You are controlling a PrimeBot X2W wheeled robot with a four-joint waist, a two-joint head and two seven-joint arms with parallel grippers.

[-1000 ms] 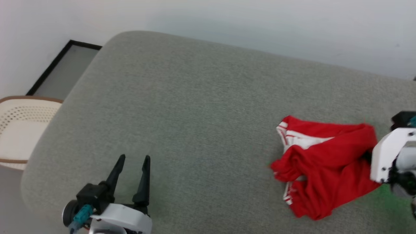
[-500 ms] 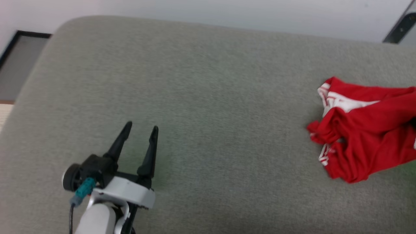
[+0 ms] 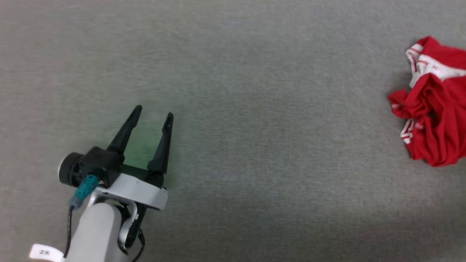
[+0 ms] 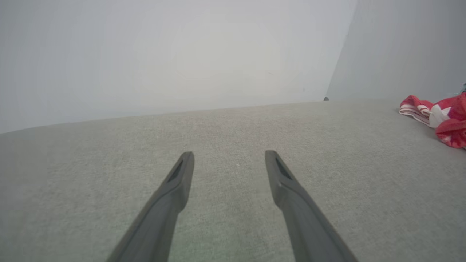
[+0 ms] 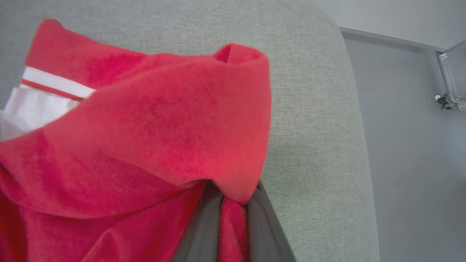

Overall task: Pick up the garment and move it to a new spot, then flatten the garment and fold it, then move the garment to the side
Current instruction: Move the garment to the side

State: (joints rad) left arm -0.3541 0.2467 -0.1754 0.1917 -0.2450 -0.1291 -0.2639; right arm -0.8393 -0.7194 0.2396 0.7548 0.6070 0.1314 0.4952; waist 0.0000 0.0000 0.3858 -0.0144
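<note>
The right end effector [image 5: 233, 218] has its two dark fingers pressed nearly together on a fold of the red shirt [image 5: 145, 127], pinching the cloth between them. From that pinch the shirt bunches up over the fingertips, a white sleeve with red-and-white striped trim showing at its far side. It sits crumpled on the grey upholstered cushion [image 5: 309, 109], close to the cushion's rounded edge, with grey floor [image 5: 404, 163] beyond.

From the head camera the shirt [image 3: 433, 109] lies at the right border, well apart from the left end effector [image 3: 153, 111]. That one hovers low over bare cushion [image 3: 255, 91] with its fingers spread wide and nothing between them. Along its fingers [image 4: 228, 153] the cushion [image 4: 225, 123] runs to a pale wall [image 4: 182, 54], the shirt [image 4: 446, 120] off to the right.
</note>
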